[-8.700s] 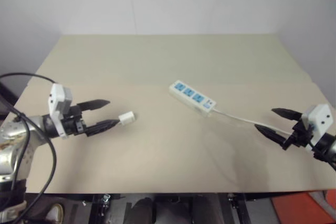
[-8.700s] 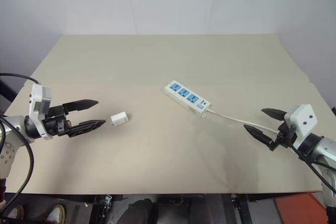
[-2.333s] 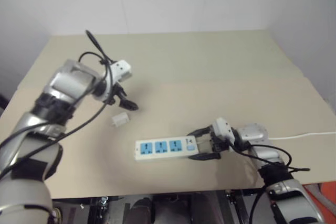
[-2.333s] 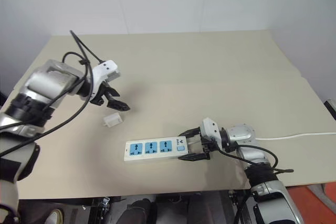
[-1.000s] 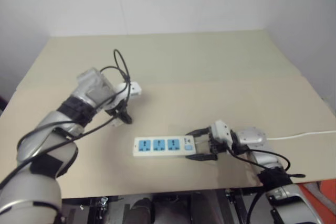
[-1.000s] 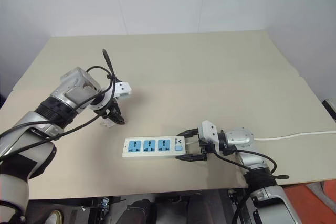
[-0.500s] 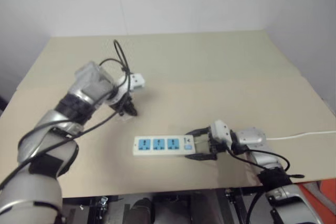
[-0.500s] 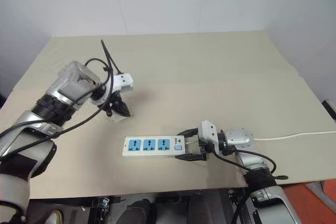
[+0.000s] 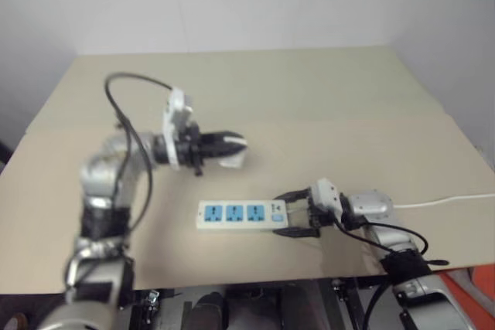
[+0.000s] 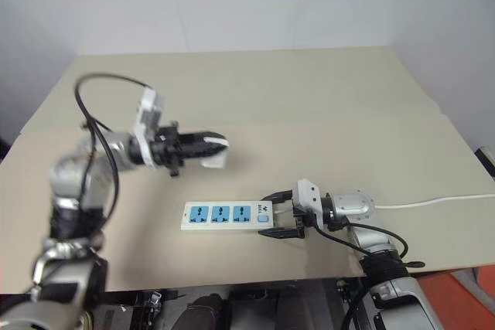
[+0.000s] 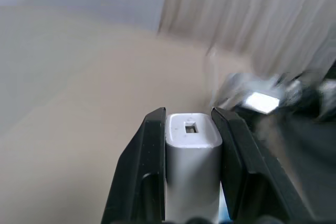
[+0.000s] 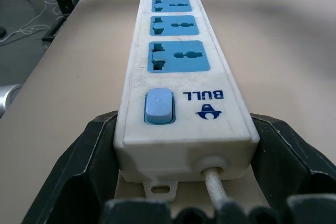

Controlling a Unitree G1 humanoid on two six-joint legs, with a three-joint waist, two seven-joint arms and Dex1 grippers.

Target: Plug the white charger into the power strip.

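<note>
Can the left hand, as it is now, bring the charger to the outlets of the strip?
Probably yes. The left hand holds the charger above the table, the strip's three outlets are uncovered, and the right hand grips only its switch end.

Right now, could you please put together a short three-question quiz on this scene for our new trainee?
1. True or false: the white charger is clamped between the left gripper's fingers.
2. How many blue outlet faces does the power strip have?
3. Which end of the strip does the right gripper hold? A) the switch end with the cord B) the far outlet end C) the middle

Key: 1 true; 2 three; 3 A.
</note>
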